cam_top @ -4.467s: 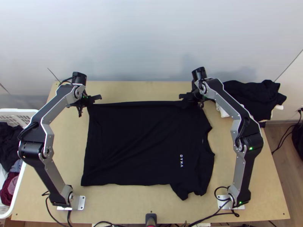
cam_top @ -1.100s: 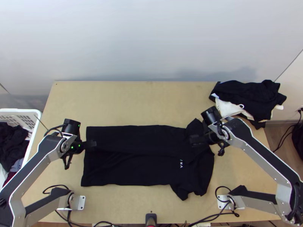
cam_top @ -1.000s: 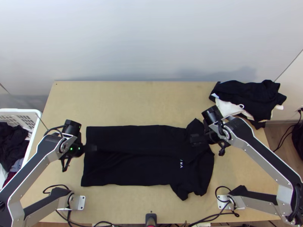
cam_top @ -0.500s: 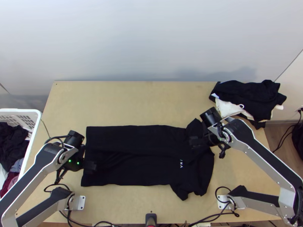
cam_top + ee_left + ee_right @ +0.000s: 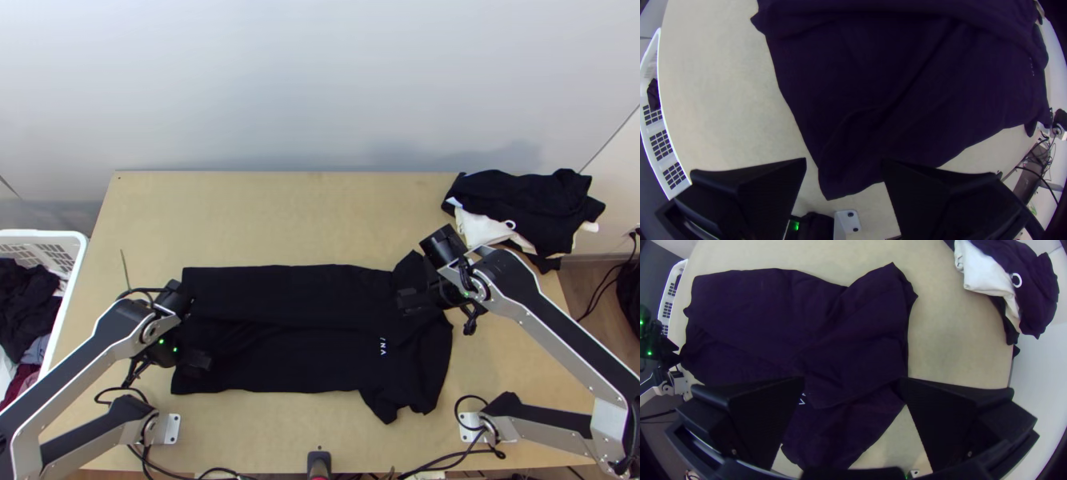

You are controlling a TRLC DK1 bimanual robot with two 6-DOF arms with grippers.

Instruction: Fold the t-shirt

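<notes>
T-shirt (image 5: 296,364), black: on the table (image 5: 280,220), its far side folded over. Left gripper (image 5: 198,361): spread wide, holding nothing, at the hem end. Right gripper (image 5: 409,299): likewise wide and empty, at the shoulder end. Clothes pile (image 5: 524,206), dark and white: far right corner.

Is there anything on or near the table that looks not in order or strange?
Two things look untidy: the heap of clothes at the far right corner of the table is bunched and reaches past the edge, and on the t-shirt the folded-over layer partly covers the white print.
</notes>
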